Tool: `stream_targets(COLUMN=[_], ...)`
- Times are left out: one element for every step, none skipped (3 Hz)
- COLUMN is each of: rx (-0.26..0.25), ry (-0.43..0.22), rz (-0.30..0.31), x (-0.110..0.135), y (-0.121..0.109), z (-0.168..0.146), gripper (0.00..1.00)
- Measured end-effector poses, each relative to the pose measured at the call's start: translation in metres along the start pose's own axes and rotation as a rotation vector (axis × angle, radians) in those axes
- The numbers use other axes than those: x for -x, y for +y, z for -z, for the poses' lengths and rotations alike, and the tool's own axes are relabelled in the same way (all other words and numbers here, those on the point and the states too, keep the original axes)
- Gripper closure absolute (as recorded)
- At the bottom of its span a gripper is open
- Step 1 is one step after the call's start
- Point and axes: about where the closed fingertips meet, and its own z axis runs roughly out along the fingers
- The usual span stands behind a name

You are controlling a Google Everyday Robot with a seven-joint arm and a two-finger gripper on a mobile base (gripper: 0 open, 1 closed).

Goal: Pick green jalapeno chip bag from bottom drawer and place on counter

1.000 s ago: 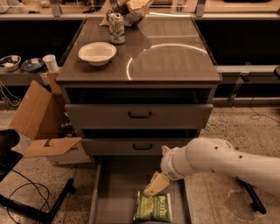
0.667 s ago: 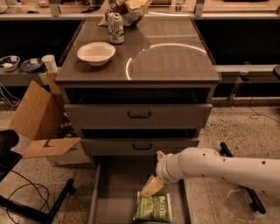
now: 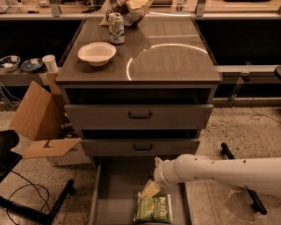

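Observation:
The green jalapeno chip bag [image 3: 154, 208] lies flat on the floor of the open bottom drawer [image 3: 115, 193], near its front right. My gripper [image 3: 148, 191] reaches in from the right on a white arm and sits just above the bag's top left edge. The counter [image 3: 175, 61] is the glossy grey-brown cabinet top above, with a curved light reflection.
On the counter stand a white bowl [image 3: 97, 52], a green-and-white soda can [image 3: 116, 28] and a tan wrinkled bag [image 3: 134, 9]. Two closed drawer fronts [image 3: 139, 116] sit above the open drawer. A cardboard box [image 3: 41, 121] stands at the left. Black base legs [image 3: 237, 158] lie on the floor.
My arm has moved left and well down, bringing the gripper closer over the bag's top left edge. The bag has not moved.

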Motion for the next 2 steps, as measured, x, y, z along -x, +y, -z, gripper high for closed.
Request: stream_targets(rx=[-0.002,-0.010], ry=[0.027,0.117], rz=[-0.014,-0.070], x=[-0.006,-0.052], y=[-0.002,-0.002], z=[-0.003,-0.021], gripper=[0.00,0.00])
